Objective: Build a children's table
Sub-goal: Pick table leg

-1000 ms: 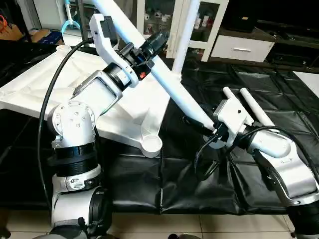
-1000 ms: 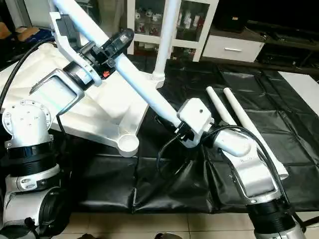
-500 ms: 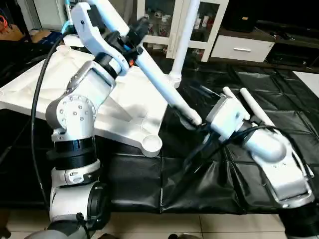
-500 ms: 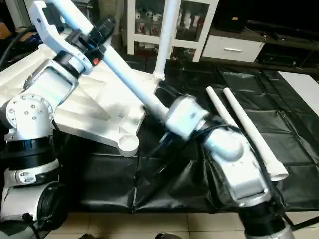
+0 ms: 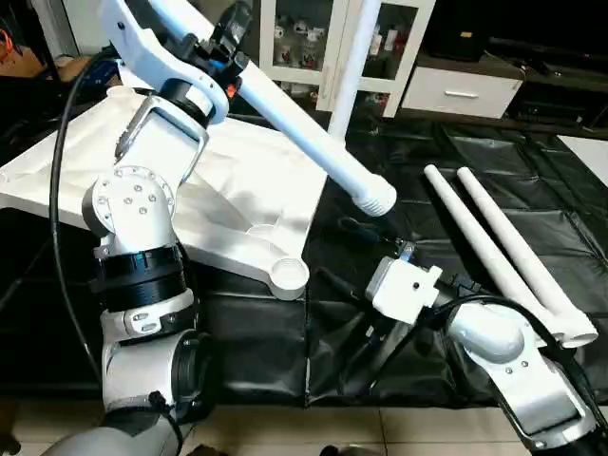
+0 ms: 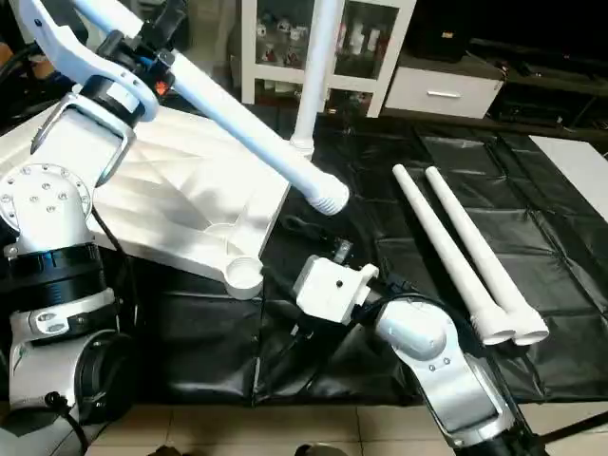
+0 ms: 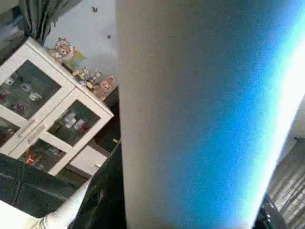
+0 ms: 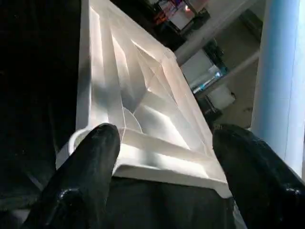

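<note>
Four legs belong to this children's table, and they sit in three different places. One leg [image 5: 353, 57] already stands upright in the far corner of the upturned tabletop [image 5: 237, 190], which lies ribbed side up on the black-covered desk [image 5: 418, 313], partly resting on it. Two spare legs [image 5: 503, 247] lie side by side on the desk to the right, touching or nearly so, well apart from the tabletop (parked there, I judge, so they stay within the right arm's reach).

A fourth leg [image 5: 304, 142] is held aloft at a slant by the left claw [image 5: 220, 49], which is closed round its upper part; the leg's ribbed plug end [image 5: 375, 201] hangs free in the air above the desk, near the tabletop's right edge. That tilt looks meant to aim the plug toward a corner socket.

Low and near the desk's front edge, the right claw [image 8: 162, 176] has its fingers [image 8: 90, 167] spread wide with nothing between them, pointing toward the near socket [image 5: 289, 277]. It seems placed to steady or guide the work there.
</note>
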You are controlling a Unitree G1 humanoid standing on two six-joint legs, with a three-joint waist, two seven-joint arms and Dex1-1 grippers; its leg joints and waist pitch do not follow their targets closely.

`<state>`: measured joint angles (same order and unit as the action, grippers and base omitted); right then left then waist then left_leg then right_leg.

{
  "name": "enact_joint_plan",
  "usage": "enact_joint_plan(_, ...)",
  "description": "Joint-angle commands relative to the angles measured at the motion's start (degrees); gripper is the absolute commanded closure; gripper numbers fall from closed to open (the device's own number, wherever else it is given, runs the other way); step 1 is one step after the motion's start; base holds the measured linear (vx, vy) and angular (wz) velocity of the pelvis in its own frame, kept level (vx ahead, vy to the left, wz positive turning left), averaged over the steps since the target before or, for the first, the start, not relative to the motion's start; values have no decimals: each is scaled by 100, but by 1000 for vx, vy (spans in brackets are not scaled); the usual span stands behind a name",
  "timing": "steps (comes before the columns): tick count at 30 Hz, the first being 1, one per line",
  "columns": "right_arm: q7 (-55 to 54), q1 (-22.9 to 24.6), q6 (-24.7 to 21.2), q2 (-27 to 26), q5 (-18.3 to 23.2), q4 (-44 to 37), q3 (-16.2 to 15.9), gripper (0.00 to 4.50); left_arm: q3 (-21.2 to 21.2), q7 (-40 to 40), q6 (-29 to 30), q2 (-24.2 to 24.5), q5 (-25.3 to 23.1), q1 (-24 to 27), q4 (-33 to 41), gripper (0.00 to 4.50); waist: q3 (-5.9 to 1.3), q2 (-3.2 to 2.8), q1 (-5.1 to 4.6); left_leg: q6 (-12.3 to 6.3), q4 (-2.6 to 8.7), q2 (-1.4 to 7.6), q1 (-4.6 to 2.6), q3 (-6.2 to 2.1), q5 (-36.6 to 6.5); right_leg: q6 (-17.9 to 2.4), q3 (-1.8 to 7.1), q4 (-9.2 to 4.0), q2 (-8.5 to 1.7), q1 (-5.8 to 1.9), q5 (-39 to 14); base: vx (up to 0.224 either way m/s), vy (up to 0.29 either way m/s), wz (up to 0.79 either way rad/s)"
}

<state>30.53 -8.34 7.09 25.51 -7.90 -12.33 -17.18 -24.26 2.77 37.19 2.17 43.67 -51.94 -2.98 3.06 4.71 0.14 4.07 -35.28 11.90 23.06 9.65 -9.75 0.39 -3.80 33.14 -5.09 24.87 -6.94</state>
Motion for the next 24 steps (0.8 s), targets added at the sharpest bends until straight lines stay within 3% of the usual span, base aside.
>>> enact_joint_plan(1,-17,70,30,107,-89,70,188,111,114,507,24,-65,406,-45,371,308,-354,-66,-12,-16,444,35,-125,-21,-2290,-271,93,-453,-116,-257,-2652,0,0,0)
enact_joint_plan(5,-30,119,46,227,-127,166,196,111,169,1172,106,-93,960,51,800,309,-364,-48,3,3,459,65,-120,-12,-2181,-473,120,-394,-128,-279,-2289,0,0,0)
enact_joint_plan(8,2,191,103,316,-213,252,185,111,78,1561,211,-171,1646,75,1136,309,-358,-48,-10,-15,455,66,-116,15,-2191,-609,134,-368,-112,-274,-2111,0,0,0)
enact_joint_plan(14,-74,233,164,355,-354,295,190,111,203,2346,464,-120,2329,140,1477,309,-349,-61,-33,-5,445,50,-125,17,-2278,-412,119,-411,-97,-272,-2503,0,0,0)
enact_joint_plan(24,-96,150,214,384,-368,386,266,111,423,2827,679,55,2870,393,1795,309,-331,-54,-80,78,442,35,-141,2,-2559,-183,82,-482,-69,-237,-2983,0,0,0)
